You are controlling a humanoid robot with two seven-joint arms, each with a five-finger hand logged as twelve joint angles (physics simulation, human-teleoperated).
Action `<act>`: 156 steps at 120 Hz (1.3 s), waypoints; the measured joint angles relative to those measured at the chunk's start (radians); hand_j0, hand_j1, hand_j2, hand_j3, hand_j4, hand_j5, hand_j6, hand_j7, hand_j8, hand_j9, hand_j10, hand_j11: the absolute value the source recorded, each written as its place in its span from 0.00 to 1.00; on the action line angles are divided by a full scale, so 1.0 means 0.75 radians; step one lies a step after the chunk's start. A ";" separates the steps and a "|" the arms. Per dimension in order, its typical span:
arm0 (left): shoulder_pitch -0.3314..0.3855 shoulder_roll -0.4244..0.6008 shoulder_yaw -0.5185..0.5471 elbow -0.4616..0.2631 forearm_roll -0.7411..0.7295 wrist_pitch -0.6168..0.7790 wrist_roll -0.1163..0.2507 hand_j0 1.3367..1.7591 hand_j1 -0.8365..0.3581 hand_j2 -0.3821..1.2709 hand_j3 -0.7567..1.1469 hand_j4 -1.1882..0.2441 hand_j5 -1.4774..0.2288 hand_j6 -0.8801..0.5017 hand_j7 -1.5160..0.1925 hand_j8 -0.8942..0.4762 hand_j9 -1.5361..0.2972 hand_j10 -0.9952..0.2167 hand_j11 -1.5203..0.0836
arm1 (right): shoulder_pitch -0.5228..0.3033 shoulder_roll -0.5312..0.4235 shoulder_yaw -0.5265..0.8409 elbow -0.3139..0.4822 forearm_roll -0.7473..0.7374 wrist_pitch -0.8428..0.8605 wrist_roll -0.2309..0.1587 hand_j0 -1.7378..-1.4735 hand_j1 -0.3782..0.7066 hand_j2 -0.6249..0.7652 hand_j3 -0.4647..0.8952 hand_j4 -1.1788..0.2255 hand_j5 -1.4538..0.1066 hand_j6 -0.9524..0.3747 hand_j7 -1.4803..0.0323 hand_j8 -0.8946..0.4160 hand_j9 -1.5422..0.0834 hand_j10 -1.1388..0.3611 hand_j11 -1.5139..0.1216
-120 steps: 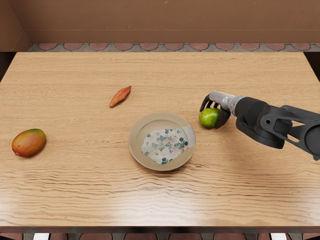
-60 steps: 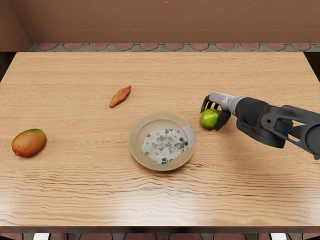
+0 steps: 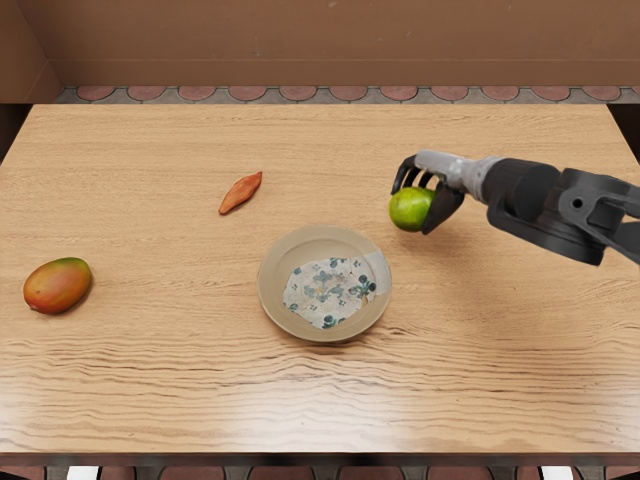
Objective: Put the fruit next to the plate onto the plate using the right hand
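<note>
A green round fruit point(image 3: 408, 208) hangs above the table, gripped by my right hand point(image 3: 420, 196), whose dark fingers curl around it from above and from the right. The hand's arm comes in from the right edge. The beige plate point(image 3: 324, 284) with a blue-green patterned middle lies on the table, below and to the left of the held fruit. The fruit is up and to the right of the plate's rim, not over it. The left arm does not show.
An orange-red elongated sweet potato point(image 3: 240, 192) lies up-left of the plate. A red-green mango point(image 3: 57, 285) rests near the table's left edge. A brown wall runs behind the table's far edge.
My right hand has lifted the green fruit off the table and carried it up and slightly left. The forearm rose with it.
</note>
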 joint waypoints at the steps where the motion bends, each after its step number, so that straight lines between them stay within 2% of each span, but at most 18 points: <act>1: 0.000 0.000 0.000 0.000 0.000 0.000 0.000 0.76 0.97 0.23 0.40 0.82 0.85 0.62 0.87 0.64 0.82 0.80 0.93 | 0.003 0.001 0.003 0.002 0.005 0.003 0.000 0.33 0.61 0.59 0.34 0.59 0.27 0.55 0.35 0.50 0.35 0.34 0.33; 45: 0.006 0.000 0.000 0.000 0.001 0.000 0.000 0.76 0.97 0.23 0.40 0.82 0.85 0.62 0.87 0.64 0.82 0.80 0.93 | 0.103 0.092 0.032 0.064 0.163 0.054 0.001 0.33 0.60 0.58 0.34 0.59 0.27 0.55 0.35 0.50 0.35 0.34 0.33; 104: 0.012 0.000 -0.001 0.000 0.001 0.000 0.000 0.76 0.97 0.23 0.40 0.82 0.85 0.62 0.87 0.64 0.82 0.80 0.93 | 0.100 0.270 0.026 0.068 0.232 0.119 0.001 0.33 0.62 0.61 0.34 0.59 0.25 0.56 0.34 0.51 0.34 0.35 0.32; 106: 0.012 0.000 -0.001 0.000 0.001 0.000 0.000 0.76 0.97 0.23 0.40 0.82 0.85 0.62 0.87 0.64 0.82 0.80 0.93 | 0.098 0.272 0.025 0.069 0.232 0.119 0.001 0.33 0.62 0.59 0.34 0.59 0.27 0.56 0.36 0.50 0.36 0.35 0.34; 117: 0.010 0.000 -0.001 0.000 0.001 0.000 0.000 0.76 0.97 0.23 0.40 0.82 0.85 0.62 0.87 0.64 0.82 0.80 0.93 | 0.083 0.279 0.029 0.072 0.229 0.117 0.002 0.32 0.40 0.54 0.34 0.68 0.51 0.62 0.58 0.57 0.57 0.50 0.55; 127: 0.010 0.000 0.000 0.000 0.001 0.000 0.000 0.76 0.97 0.23 0.40 0.82 0.85 0.62 0.87 0.64 0.82 0.80 0.93 | 0.075 0.280 0.031 0.074 0.228 0.122 0.003 0.31 0.28 0.51 0.34 0.73 0.65 0.65 0.71 0.61 0.70 0.59 0.67; 145: 0.012 0.000 -0.001 0.000 0.001 0.000 0.000 0.76 0.97 0.23 0.40 0.82 0.85 0.62 0.87 0.64 0.82 0.80 0.93 | 0.072 0.277 0.037 0.075 0.236 0.148 0.003 0.31 0.15 0.48 0.34 0.79 0.80 0.68 0.85 0.65 0.83 0.68 0.81; 156: 0.010 0.000 -0.001 0.000 0.001 0.000 0.000 0.76 0.97 0.23 0.40 0.82 0.85 0.62 0.87 0.64 0.82 0.80 0.93 | 0.076 0.273 0.043 0.084 0.368 0.149 0.003 0.30 0.10 0.47 0.34 0.81 0.85 0.70 0.90 0.66 0.87 0.71 0.85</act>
